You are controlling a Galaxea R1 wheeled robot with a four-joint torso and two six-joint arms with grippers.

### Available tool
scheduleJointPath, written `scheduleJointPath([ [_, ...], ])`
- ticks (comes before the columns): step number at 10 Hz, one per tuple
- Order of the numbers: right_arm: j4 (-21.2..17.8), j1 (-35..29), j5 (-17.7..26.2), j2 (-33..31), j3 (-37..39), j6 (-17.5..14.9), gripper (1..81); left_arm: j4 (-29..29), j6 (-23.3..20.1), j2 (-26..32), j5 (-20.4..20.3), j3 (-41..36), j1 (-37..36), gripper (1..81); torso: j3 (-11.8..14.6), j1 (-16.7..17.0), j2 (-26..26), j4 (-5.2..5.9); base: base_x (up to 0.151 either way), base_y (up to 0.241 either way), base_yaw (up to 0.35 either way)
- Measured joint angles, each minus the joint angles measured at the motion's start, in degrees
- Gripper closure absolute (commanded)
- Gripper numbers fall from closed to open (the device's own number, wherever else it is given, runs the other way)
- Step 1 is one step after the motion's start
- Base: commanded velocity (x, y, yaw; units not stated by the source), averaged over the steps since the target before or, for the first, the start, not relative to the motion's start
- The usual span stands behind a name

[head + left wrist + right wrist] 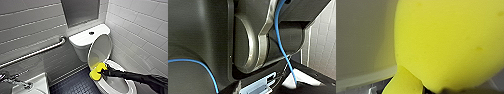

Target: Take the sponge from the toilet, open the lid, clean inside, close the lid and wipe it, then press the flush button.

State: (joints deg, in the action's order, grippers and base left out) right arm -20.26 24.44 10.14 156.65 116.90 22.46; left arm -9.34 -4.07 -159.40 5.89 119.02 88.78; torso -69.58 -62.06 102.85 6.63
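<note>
The right gripper (pixel 102 73) clamps the yellow sponge (pixel 95 73) against the rim of the toilet (pixel 80 43) bowl, at the foot of the upright lid (pixel 100 50). The dark flush button (pixel 91 32) sits on the toilet's tank top.

- Head view: from high up, looking down at the toilet (pixel 82 42).
- Right wrist view: very near the sponge (pixel 448 42) at the right gripper (pixel 100 73); the head view shares it.
- Left wrist view: close on the robot's own parts.

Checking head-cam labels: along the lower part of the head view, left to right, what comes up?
basin → dark tiled floor → sponge → right arm
</note>
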Motion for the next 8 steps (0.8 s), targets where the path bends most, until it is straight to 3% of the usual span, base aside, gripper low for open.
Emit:
scheduleJointPath([
  [3,-0.1,1.85,-1.99,-2.65,-3.47,0.12,81.1,0.0,-0.04,-0.07,0.01,0.0,0.0,1.0,0.02,0.0,0.0,0.02,0.0,0.0,0.0],
  [6,-0.05,5.71,-2.46,-11.3,-12.52,0.17,81.1,0.0,-0.11,-0.29,0.06,0.0,0.02,1.0,0.02,0.0,0.0,0.02,0.0,0.0,0.0],
  [8,-0.05,8.69,-5.49,-15.49,-16.37,0.17,81.1,0.0,-0.13,-0.29,0.06,0.0,0.02,1.0,0.02,0.0,0.0,0.02,0.0,0.0,0.0],
])
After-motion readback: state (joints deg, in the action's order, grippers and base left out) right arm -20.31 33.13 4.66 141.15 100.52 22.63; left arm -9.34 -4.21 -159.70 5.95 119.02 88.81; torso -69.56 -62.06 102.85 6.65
